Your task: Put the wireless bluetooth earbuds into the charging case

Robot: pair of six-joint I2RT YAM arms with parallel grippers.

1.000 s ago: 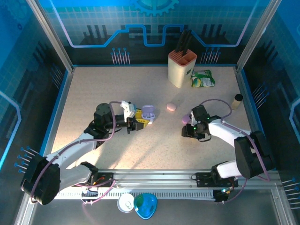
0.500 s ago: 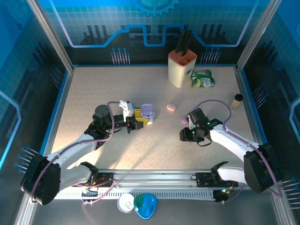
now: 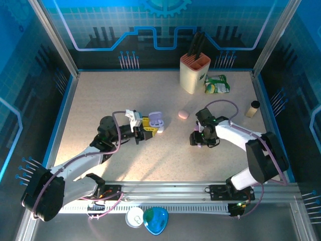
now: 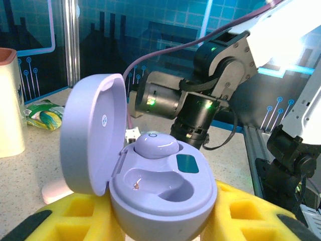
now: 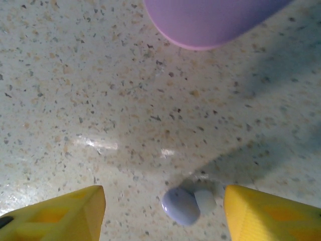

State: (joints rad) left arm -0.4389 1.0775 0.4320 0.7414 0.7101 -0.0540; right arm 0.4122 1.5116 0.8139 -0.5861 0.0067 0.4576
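Observation:
My left gripper (image 4: 163,223) is shut on a lilac charging case (image 4: 165,193), its yellow pads (image 4: 85,216) pressing both sides. The lid (image 4: 93,133) stands open to the left. One lilac earbud (image 4: 156,145) sits in the far slot, and the near slot (image 4: 160,185) is empty. From above, the case (image 3: 156,120) is left of the table's middle. My right gripper (image 5: 165,213) is open and low over the table. A loose lilac earbud (image 5: 181,206) with a white tip lies between its yellow fingertips (image 5: 60,213), touching neither. From above, that gripper (image 3: 197,138) is right of centre.
A lilac rounded case (image 5: 210,17) lies just beyond the right gripper. A pink pebble-shaped case (image 3: 183,115) lies between the arms. A knife block (image 3: 194,74), a green packet (image 3: 216,84) and a small cylinder (image 3: 252,108) stand at the back right.
The right gripper has moved left and its jaws have widened. The left arm has drawn the open case slightly left.

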